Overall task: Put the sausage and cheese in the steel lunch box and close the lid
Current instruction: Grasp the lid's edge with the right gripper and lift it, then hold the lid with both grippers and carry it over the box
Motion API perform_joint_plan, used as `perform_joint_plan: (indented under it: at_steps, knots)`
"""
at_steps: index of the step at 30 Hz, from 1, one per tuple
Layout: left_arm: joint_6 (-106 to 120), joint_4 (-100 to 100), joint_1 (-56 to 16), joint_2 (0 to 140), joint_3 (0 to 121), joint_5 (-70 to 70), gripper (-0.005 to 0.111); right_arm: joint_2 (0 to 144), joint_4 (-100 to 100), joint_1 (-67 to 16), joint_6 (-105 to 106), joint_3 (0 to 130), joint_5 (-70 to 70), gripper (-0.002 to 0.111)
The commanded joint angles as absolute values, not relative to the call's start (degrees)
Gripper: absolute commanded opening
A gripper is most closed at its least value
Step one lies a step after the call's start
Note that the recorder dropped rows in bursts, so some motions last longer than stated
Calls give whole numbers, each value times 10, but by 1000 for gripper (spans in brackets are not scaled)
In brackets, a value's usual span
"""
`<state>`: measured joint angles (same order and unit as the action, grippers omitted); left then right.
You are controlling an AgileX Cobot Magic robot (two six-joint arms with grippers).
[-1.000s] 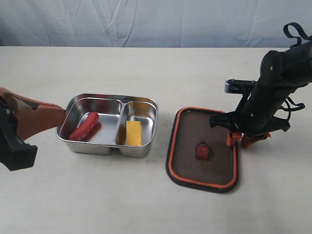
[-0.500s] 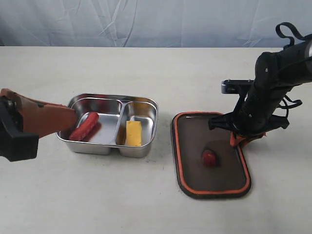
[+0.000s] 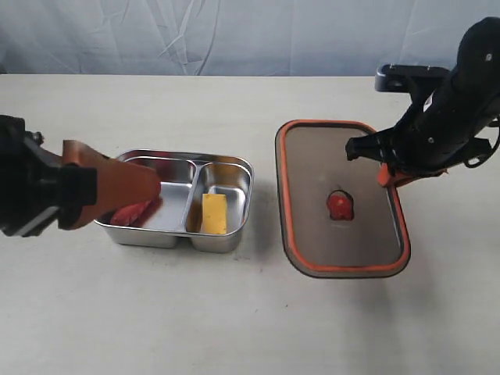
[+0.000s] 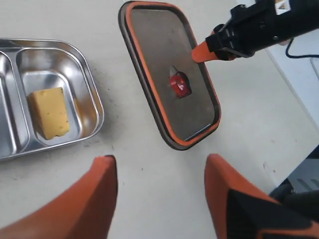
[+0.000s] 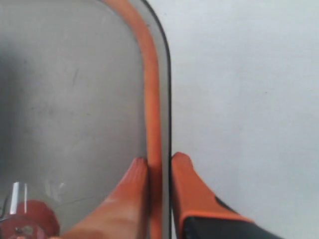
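The steel lunch box (image 3: 234, 166) sits left of centre, the red sausage (image 3: 129, 212) in its left compartment and the yellow cheese (image 3: 214, 213) in its right one (image 4: 49, 112). My right gripper (image 3: 388, 173) is shut on the right edge of the dark lid (image 3: 340, 198), holding it lifted above the table, right of the box, with its orange seal rim (image 5: 152, 99) between the fingers and the red valve (image 4: 179, 84) at its centre. My left gripper (image 4: 160, 167) is open and empty; one orange finger (image 3: 117, 183) hangs over the box's left end, partly hiding the sausage.
The pale tabletop (image 3: 234, 312) spreads around the box and lid. A grey cloth backdrop (image 3: 234, 35) hangs behind the table's far edge. In the left wrist view the table's edge (image 4: 294, 94) shows beyond the lid.
My right gripper closed on the lid's right edge, lifted it off the table and swung it straight. My left gripper moved right, over the box's left end.
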<state>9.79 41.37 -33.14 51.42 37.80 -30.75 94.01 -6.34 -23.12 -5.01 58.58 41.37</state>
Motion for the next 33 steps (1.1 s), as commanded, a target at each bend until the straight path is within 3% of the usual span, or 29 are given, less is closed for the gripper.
perform_joint_plan:
  at_steps: [1, 12, 33]
  knots:
    - [100, 459, -329, 549, 375, -272, 52, 895, -111, -228, -8, 586, 425, -1]
    - [329, 710, -329, 608, 375, -256, 52, 876, -291, -228, 131, 586, 431, -1]
    - [405, 757, -329, 637, 375, -252, 52, 876, -351, -297, 161, 586, 419, -1]
